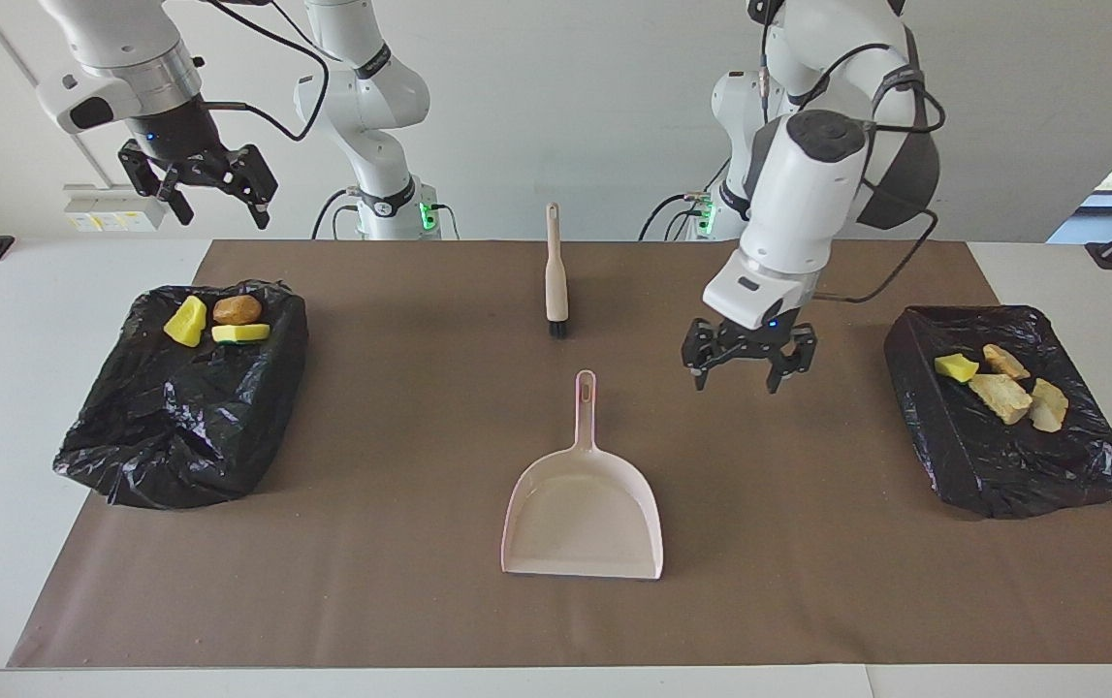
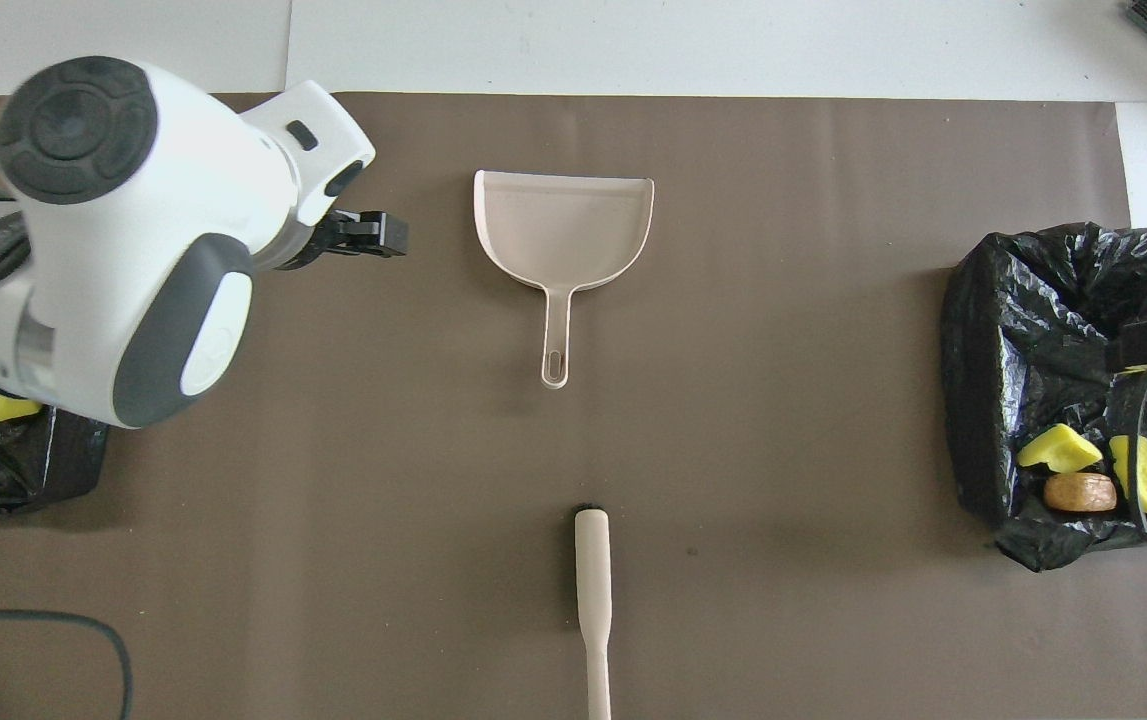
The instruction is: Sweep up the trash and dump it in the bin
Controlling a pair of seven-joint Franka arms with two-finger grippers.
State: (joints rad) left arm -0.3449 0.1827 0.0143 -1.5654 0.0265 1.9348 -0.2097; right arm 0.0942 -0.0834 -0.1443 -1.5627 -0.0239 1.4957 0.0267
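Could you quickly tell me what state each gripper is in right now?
Left gripper: open, holding nothing, over the mat beside the dustpan.
Right gripper: open, holding nothing, raised at its own end.

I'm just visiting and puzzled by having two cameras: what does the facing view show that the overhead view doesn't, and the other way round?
Only the facing view shows the whole right gripper, open in the air, and the four pieces of trash in one black bin. Only the overhead view looks straight down into the empty dustpan. Both show the brush, the other bin and the open left gripper.
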